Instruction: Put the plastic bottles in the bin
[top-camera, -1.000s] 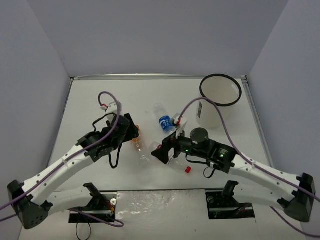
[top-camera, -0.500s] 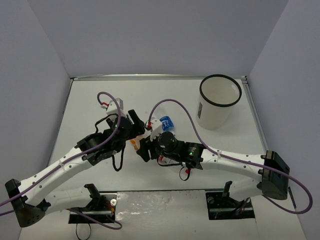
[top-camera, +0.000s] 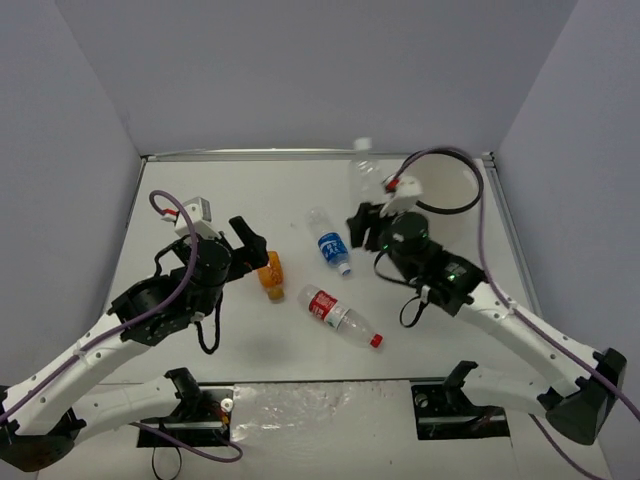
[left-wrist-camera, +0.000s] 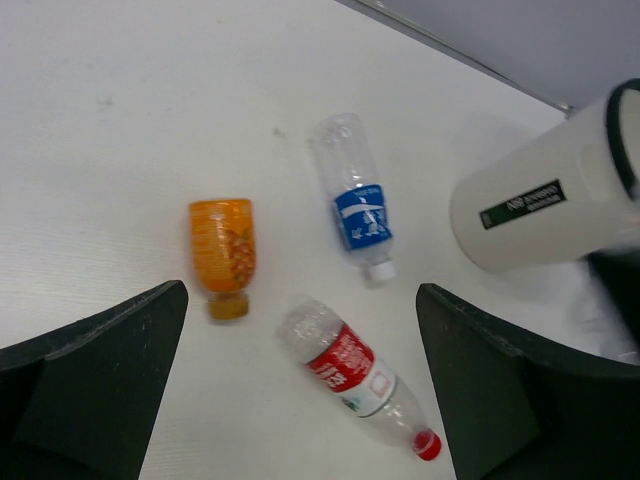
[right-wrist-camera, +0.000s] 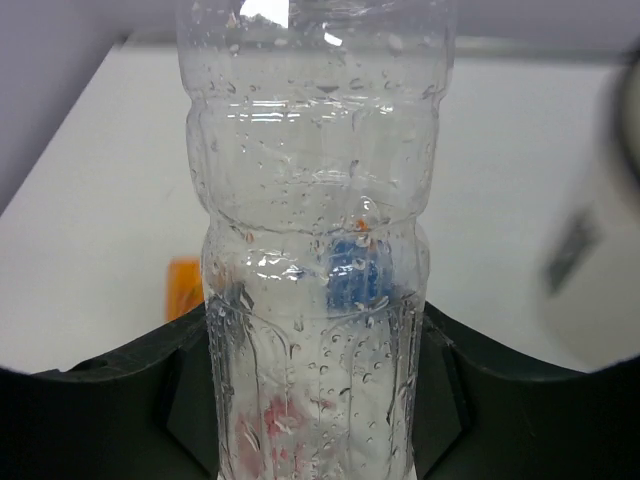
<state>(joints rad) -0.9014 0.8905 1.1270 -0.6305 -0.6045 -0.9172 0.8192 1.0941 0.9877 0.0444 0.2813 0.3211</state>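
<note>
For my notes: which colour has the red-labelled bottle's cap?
Red cap, clearest in left wrist view.

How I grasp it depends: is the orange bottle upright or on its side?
On its side: the orange bottle lies flat on the table, its full length showing.

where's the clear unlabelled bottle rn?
Top view: the clear unlabelled bottle sits in the right claw, held above the table just left of the bin.

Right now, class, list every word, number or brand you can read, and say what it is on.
Nothing is legible.
Dark label on the bin: white lettering, too blurred.
Blue-label bottle: print too small.
Red-label bottle: print too small.
Clear bottle in the right end effector: no label.
</note>
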